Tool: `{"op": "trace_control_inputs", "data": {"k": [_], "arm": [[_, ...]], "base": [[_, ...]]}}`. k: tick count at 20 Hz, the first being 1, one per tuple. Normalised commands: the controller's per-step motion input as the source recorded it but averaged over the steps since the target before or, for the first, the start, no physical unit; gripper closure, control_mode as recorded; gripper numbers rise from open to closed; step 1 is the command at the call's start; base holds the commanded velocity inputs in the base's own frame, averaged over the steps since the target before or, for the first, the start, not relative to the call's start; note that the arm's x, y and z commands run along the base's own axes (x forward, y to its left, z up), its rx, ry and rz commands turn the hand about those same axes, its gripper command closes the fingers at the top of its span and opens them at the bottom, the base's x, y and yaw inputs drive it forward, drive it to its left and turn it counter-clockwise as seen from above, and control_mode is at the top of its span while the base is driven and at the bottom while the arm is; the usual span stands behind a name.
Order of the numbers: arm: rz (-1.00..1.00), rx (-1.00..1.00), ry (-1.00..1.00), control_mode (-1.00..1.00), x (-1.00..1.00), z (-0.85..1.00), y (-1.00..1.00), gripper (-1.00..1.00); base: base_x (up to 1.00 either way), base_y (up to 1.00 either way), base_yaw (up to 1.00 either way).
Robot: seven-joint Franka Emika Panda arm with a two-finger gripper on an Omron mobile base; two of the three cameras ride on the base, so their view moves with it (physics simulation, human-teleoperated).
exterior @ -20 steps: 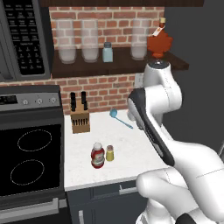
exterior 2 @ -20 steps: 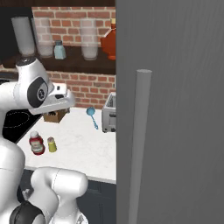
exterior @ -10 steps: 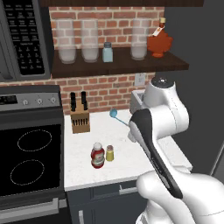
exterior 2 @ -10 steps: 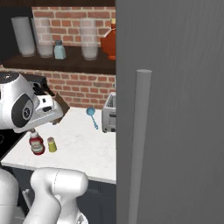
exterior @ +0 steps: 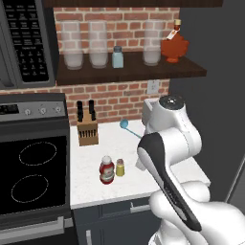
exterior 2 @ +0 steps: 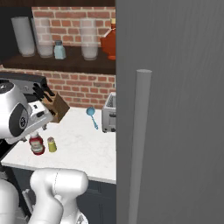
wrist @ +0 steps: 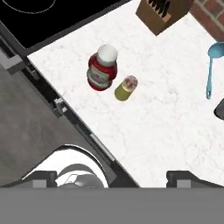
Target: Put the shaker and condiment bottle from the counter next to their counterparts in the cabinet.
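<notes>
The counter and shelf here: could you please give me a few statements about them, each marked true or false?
1. The condiment bottle and the shaker stand side by side on the counter. True.
2. The pale blue shaker is on the counter beside the knife block. False: it stands on the cabinet shelf among glass jars.
3. The gripper is shut on the shaker. False: in the hand view both bottles stand free on the counter, well clear of the fingertips.
4. A blue spoon lies on the counter. True.
5. The orange-red flask is on the shelf. True.
</notes>
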Motion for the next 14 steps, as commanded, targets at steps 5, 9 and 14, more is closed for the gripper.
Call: {"op": "trace_control_inputs", "data": {"k": [5,9,14], "arm": [[0.55,0.00,0.12,-1.00,0.00,-0.28,0.08,-1.00],[0.27,-0.13,0.12,-1.00,0.00,-0.38,0.12,-1.00],[0.16,0.00,0.05,-1.00,0.02,-0.12,-0.03,-1.00]], "base": [[0.00,0.00,0.00],[0.00,0.00,0.00],[0.00,0.00,0.00]]}}
